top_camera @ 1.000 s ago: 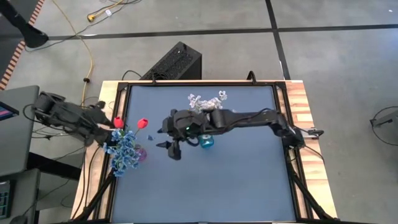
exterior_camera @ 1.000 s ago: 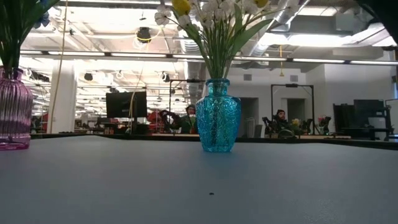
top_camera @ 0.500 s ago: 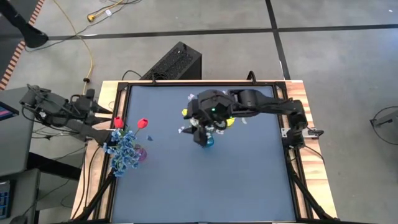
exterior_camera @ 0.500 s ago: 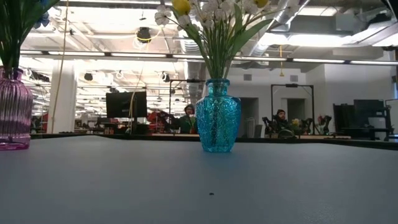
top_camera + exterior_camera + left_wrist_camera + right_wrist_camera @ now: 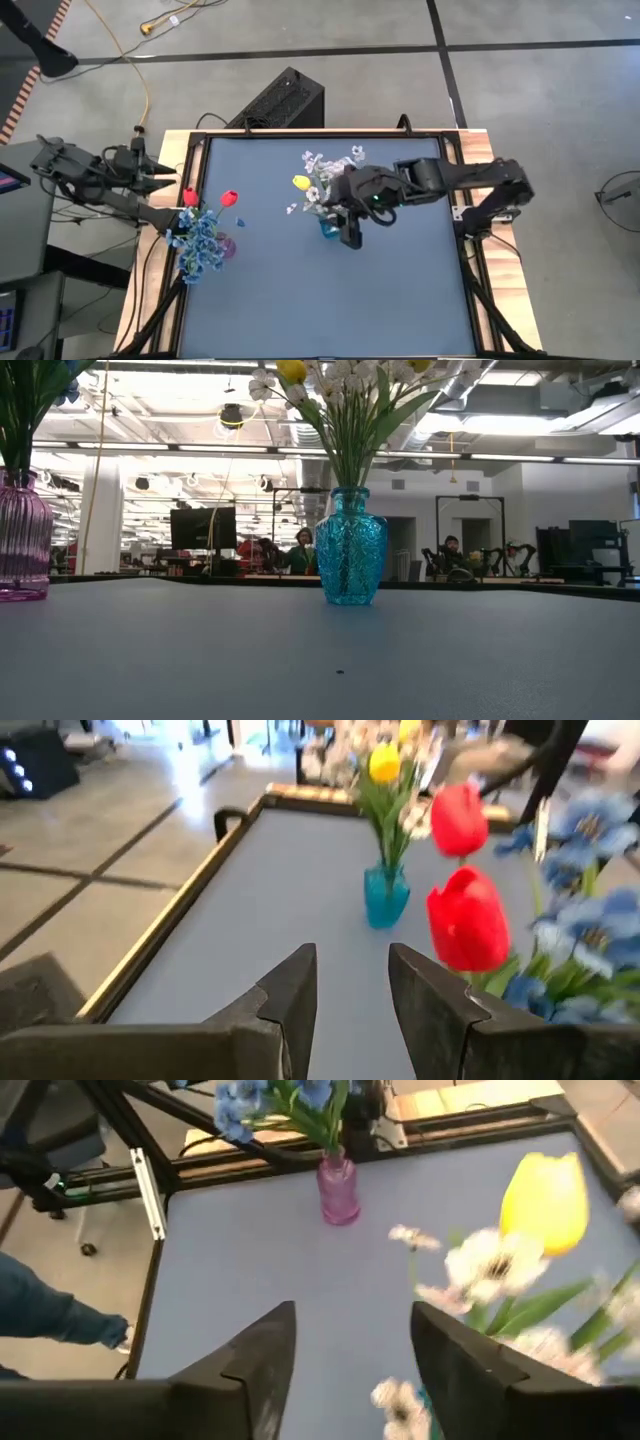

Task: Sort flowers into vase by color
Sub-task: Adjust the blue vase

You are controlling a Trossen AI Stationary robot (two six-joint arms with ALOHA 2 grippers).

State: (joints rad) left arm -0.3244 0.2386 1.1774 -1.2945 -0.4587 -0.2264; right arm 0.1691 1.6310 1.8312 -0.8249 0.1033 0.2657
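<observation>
Left gripper (image 5: 345, 1010): off the table's left edge, well left of the teal vase, fingers apart, holding nothing.
Pink vase (image 5: 226, 246): left of the teal vase, holding blue flowers (image 5: 200, 245) and red tulips (image 5: 228, 197).
Teal vase (image 5: 350, 546): mid-table, holding white flowers (image 5: 330, 162) and a yellow tulip (image 5: 301, 182).
Right gripper (image 5: 349, 232): just right of the teal vase, above it, fingers apart, empty.

The teal vase (image 5: 350, 546) (with embossed pattern) holds white and yellow flowers (image 5: 318, 175). The pink vase (image 5: 22, 537) is ribbed, with blue and red flowers (image 5: 200, 228).
</observation>
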